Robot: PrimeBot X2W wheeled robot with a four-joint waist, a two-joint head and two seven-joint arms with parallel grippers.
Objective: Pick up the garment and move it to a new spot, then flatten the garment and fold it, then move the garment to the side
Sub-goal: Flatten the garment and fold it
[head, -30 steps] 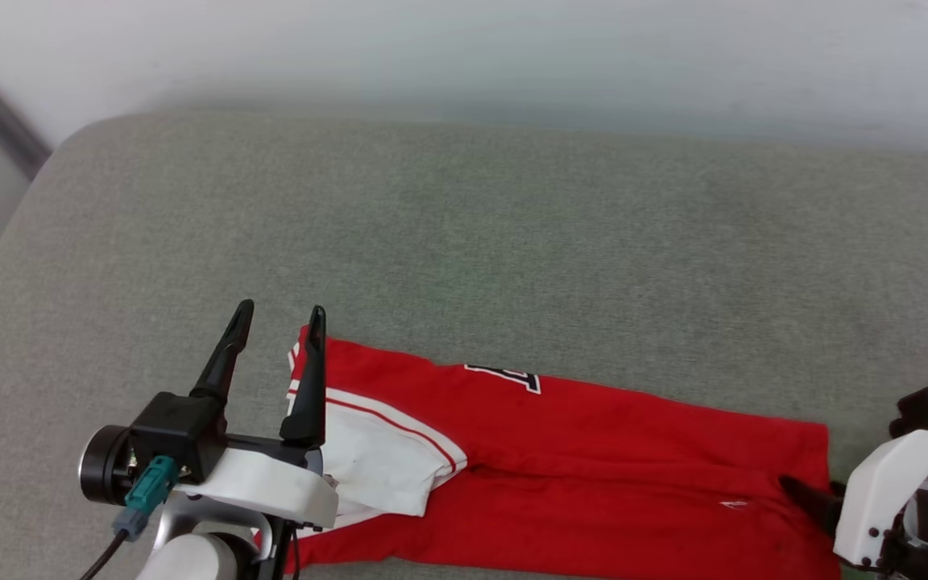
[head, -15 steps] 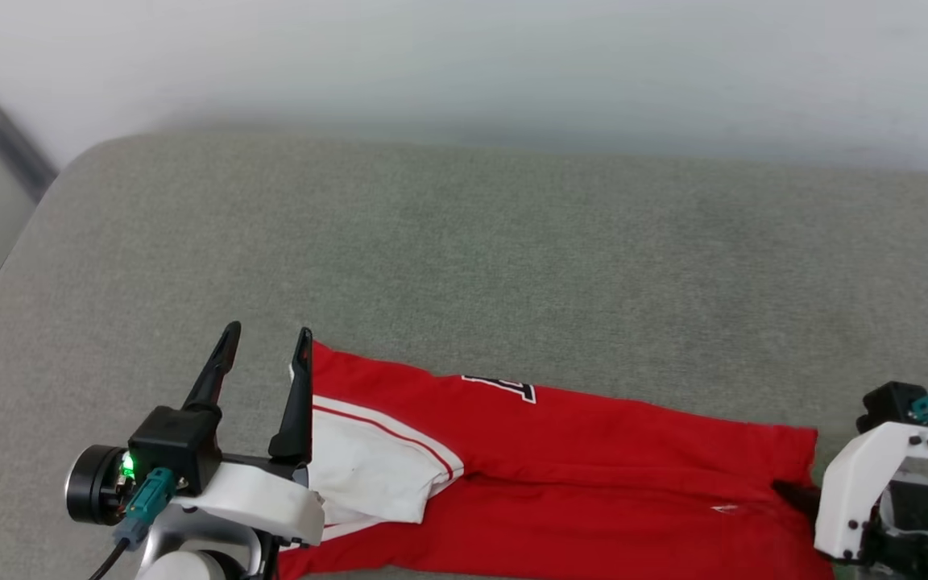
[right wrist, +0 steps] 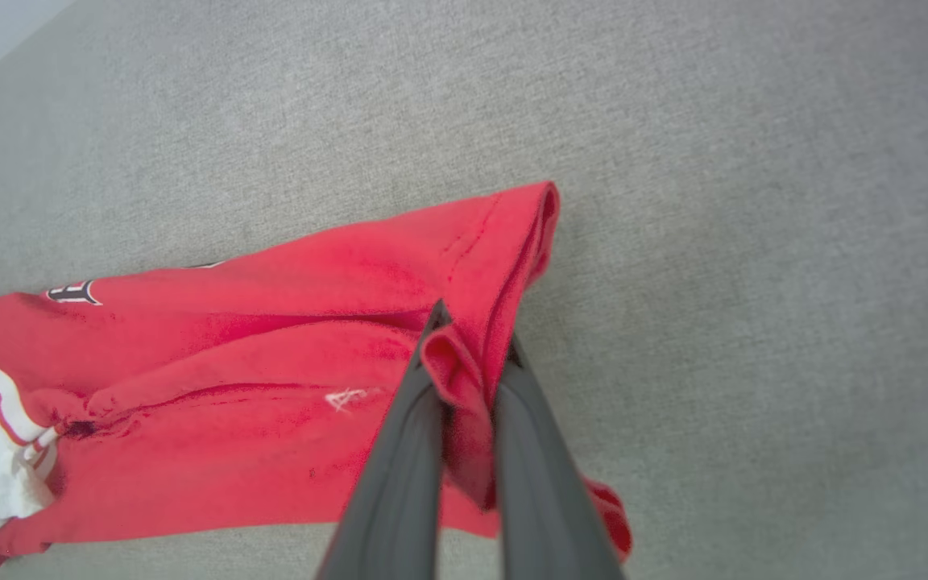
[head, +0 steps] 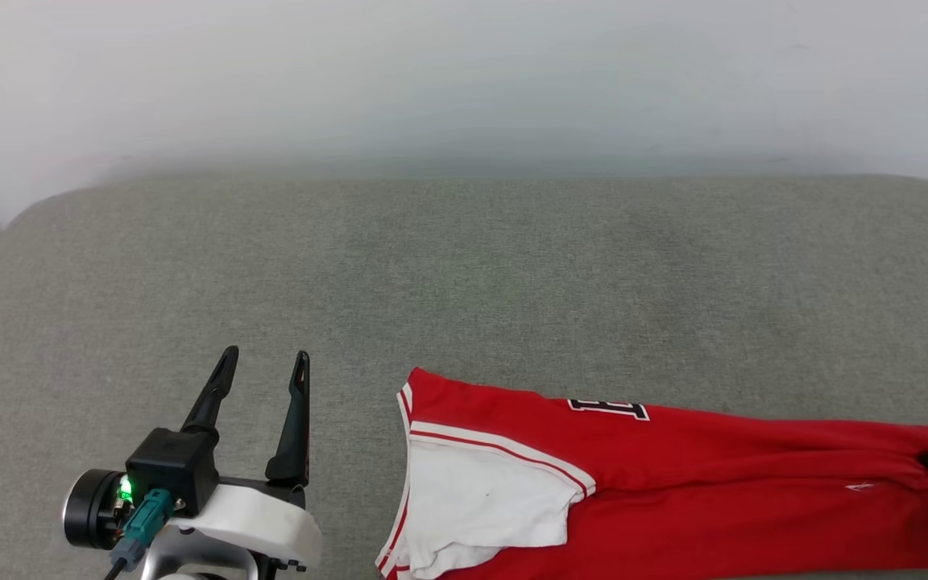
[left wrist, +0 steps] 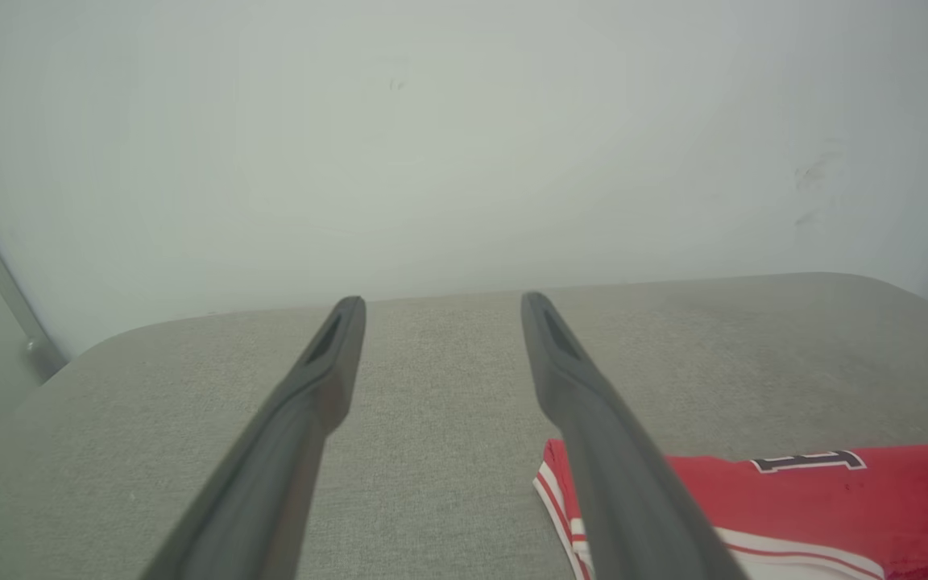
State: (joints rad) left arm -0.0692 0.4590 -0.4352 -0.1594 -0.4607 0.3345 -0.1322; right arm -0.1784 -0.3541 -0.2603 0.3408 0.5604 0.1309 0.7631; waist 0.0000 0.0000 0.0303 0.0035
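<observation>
TEXT: black letters edged in white (head: 609,408) on the soft red T-shirt with a white sleeve (head: 714,499), lower right of the head view, and a fold cuts them off, no word readable | MARK: tiny white emblem (head: 860,486) near the right edge, too small to read
</observation>
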